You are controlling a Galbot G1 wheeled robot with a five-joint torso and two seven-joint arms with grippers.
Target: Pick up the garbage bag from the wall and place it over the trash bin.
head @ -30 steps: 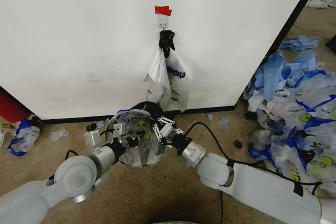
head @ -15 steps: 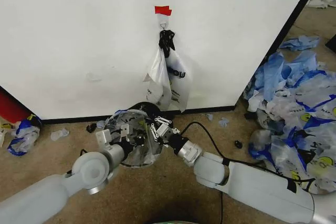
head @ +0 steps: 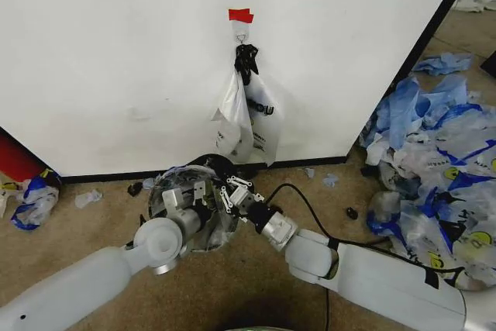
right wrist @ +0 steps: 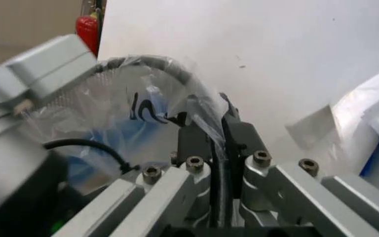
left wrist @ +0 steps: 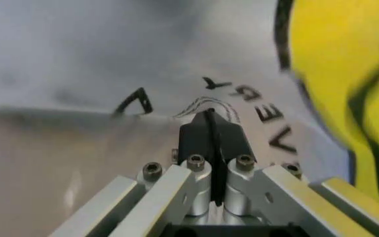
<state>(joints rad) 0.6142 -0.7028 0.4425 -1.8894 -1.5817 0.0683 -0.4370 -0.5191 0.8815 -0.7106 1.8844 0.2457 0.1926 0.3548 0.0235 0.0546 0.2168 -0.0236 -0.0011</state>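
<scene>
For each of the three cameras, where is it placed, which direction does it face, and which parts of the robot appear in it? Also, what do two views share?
Head view: from the robot's head, looking forward and down at the wall, the trash bin and both arms.
Left wrist view: on the left arm, behind the left gripper, jaws shut and empty, pushing down the garbage bag, right against its print.
Right wrist view: on the right arm, behind the right gripper, jaws shut on the bag, facing the wall; the left arm shows too.
Shared: both wrist views show the same bag.
</scene>
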